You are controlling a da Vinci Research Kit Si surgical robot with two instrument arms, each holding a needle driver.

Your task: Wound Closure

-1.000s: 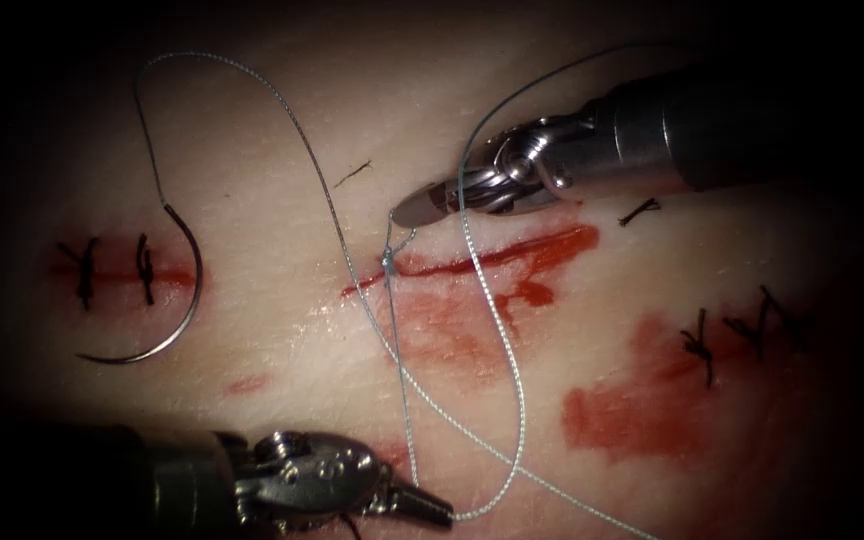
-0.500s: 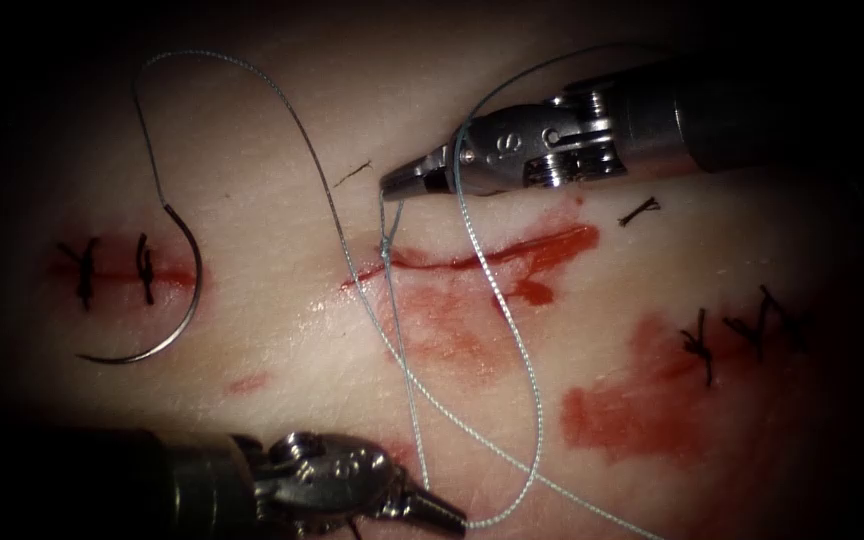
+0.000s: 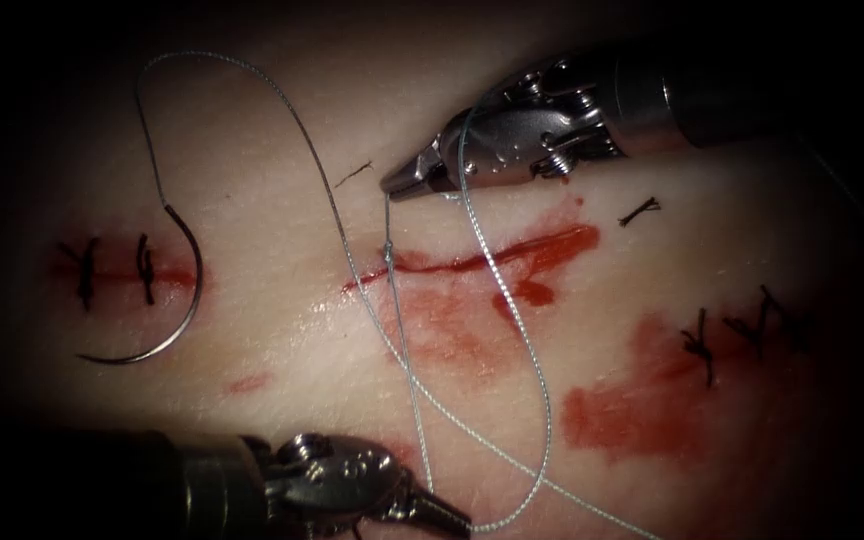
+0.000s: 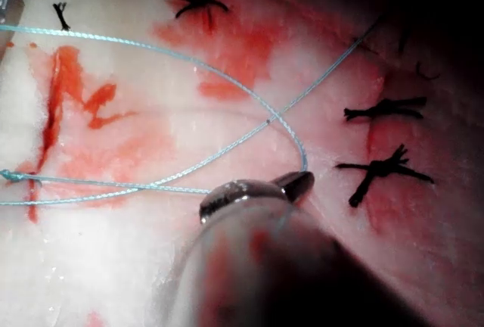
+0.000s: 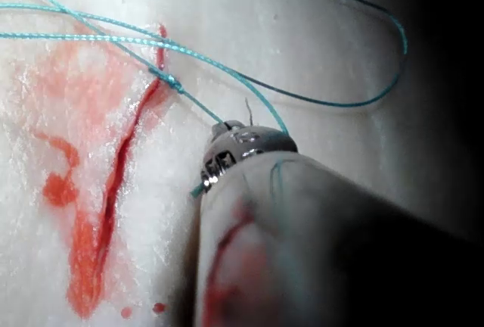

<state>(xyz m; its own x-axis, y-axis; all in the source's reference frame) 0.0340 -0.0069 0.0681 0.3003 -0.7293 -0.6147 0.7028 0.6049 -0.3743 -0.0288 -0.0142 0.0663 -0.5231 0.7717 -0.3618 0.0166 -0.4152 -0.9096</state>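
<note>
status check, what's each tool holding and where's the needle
Right tool shut on thread above knot. Left tool shut on thread. Needle free on tissue, left of cut.

The curved needle (image 3: 177,300) lies free on the tissue (image 3: 272,330) at nine o'clock, left of the cut (image 3: 472,262), its arc opening leftward. The pale thread (image 3: 512,310) loops across the cut, knotted at its left end.

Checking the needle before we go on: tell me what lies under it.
The needle lies loose on the tissue, left of the cut, in neither tool. Its curve crosses a red patch beside two dark stitches. Its tip does not enter the tissue.
</note>
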